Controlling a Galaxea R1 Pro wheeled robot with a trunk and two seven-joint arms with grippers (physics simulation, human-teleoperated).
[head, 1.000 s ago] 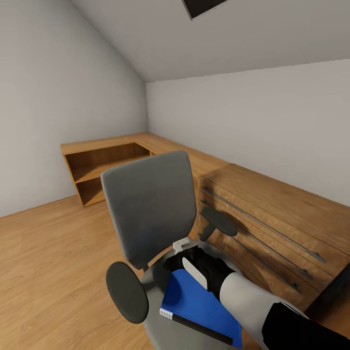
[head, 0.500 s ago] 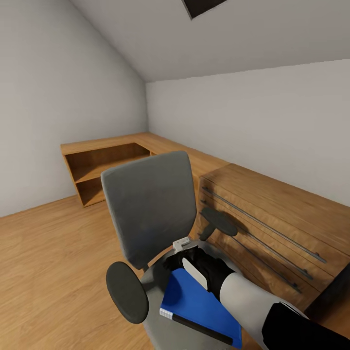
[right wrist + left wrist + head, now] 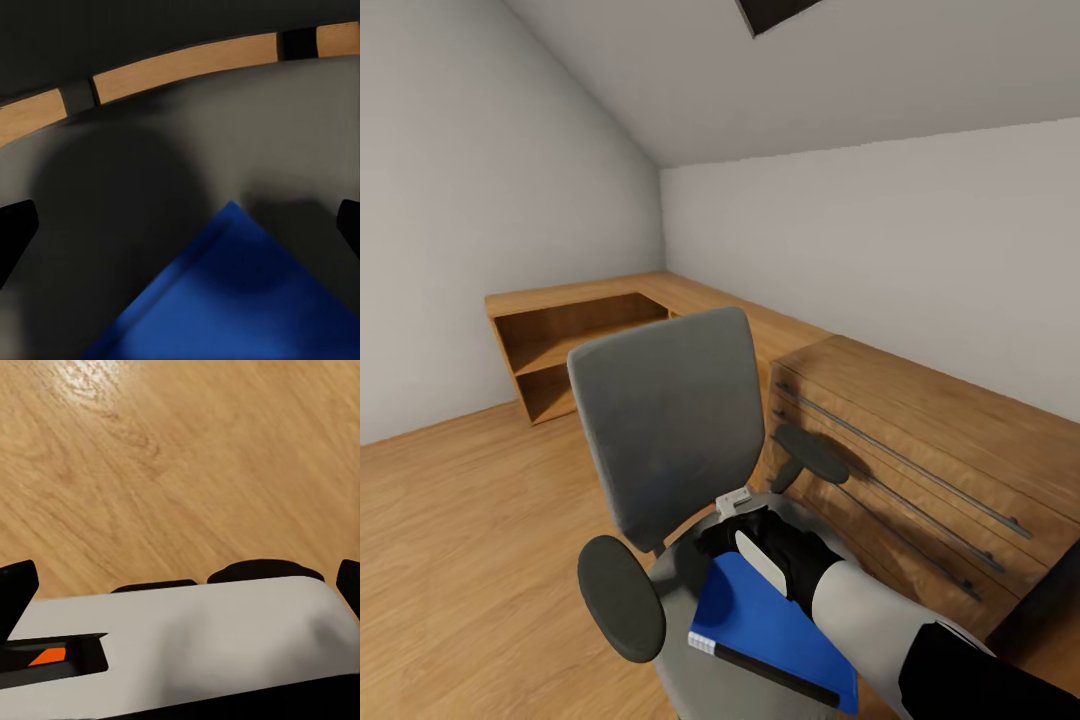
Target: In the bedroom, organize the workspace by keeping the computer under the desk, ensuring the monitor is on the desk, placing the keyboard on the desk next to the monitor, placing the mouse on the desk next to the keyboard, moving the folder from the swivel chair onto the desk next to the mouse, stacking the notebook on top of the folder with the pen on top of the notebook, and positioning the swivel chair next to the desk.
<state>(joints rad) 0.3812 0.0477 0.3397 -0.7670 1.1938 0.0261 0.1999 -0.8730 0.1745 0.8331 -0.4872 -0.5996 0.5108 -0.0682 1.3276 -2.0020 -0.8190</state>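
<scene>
folder (image 3: 760, 620) bright blue, flat on swivel chair (image 3: 660, 440) seat; right tool (image 3: 180, 225) released above it

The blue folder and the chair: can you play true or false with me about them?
1. The folder lies on the swivel chair seat. True.
2. The folder is red. False: it is bright blue.
3. The right gripper is over the folder's far corner. True.
4. The chair's back is green. False: it is grey.
5. The right gripper's fingers are spread wide apart. True.
6. The floor is carpet. False: it is wood.
</scene>
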